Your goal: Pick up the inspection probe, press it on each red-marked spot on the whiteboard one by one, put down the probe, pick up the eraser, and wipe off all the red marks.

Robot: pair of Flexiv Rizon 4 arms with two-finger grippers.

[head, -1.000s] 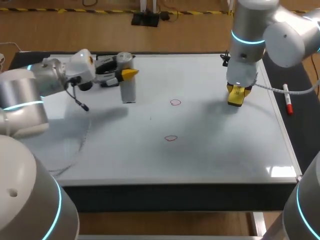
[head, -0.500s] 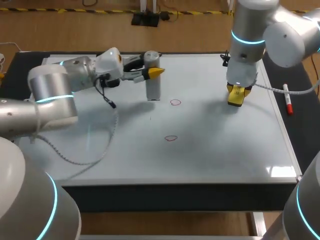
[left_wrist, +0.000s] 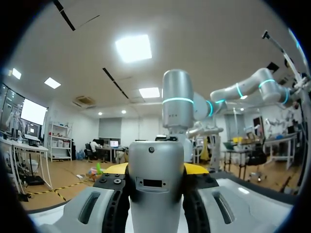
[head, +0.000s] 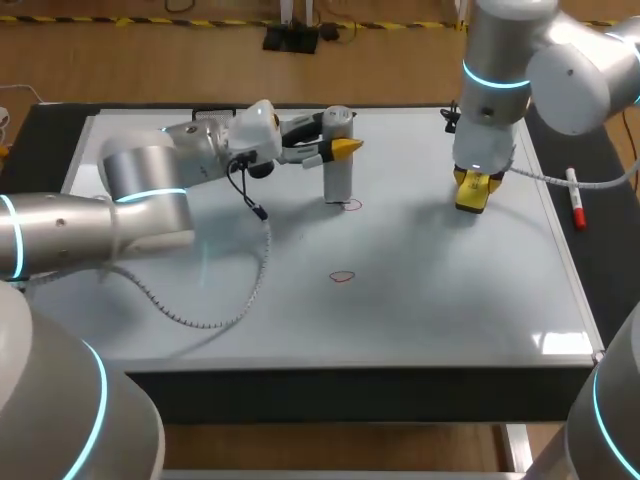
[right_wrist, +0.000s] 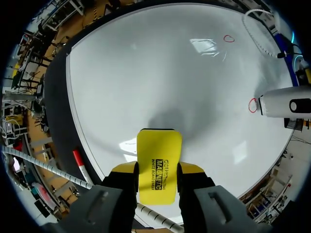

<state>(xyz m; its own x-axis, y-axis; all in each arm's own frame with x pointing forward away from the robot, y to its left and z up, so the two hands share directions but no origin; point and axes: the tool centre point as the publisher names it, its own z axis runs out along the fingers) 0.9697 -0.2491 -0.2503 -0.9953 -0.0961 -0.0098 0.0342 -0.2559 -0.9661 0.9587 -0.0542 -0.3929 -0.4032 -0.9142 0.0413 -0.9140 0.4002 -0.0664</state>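
The silver cylindrical inspection probe [head: 338, 165] stands upright in my left gripper [head: 337, 143], which is shut on it. Its lower end is just short of the far red mark [head: 351, 205] on the whiteboard [head: 450, 300]. A second red mark [head: 342, 277] lies nearer the front. In the left wrist view the probe [left_wrist: 155, 184] fills the gap between the yellow fingertips [left_wrist: 195, 168]. My right gripper [head: 472, 188] is shut on the yellow eraser [head: 471, 196], low over the board's right part. The right wrist view shows the eraser [right_wrist: 159, 162] between its fingers, with the probe [right_wrist: 284, 104] beside one red mark [right_wrist: 252, 105] and the other red mark [right_wrist: 228, 38] farther off.
A red marker pen [head: 575, 199] lies on the dark strip right of the whiteboard, also visible as the marker [right_wrist: 80, 167] beside my right gripper. A grey cable [head: 215, 300] hangs from my left arm over the board's left half.
My left arm has carried the probe to the right, from the board's left side toward the far red mark. The right arm and eraser have not moved.
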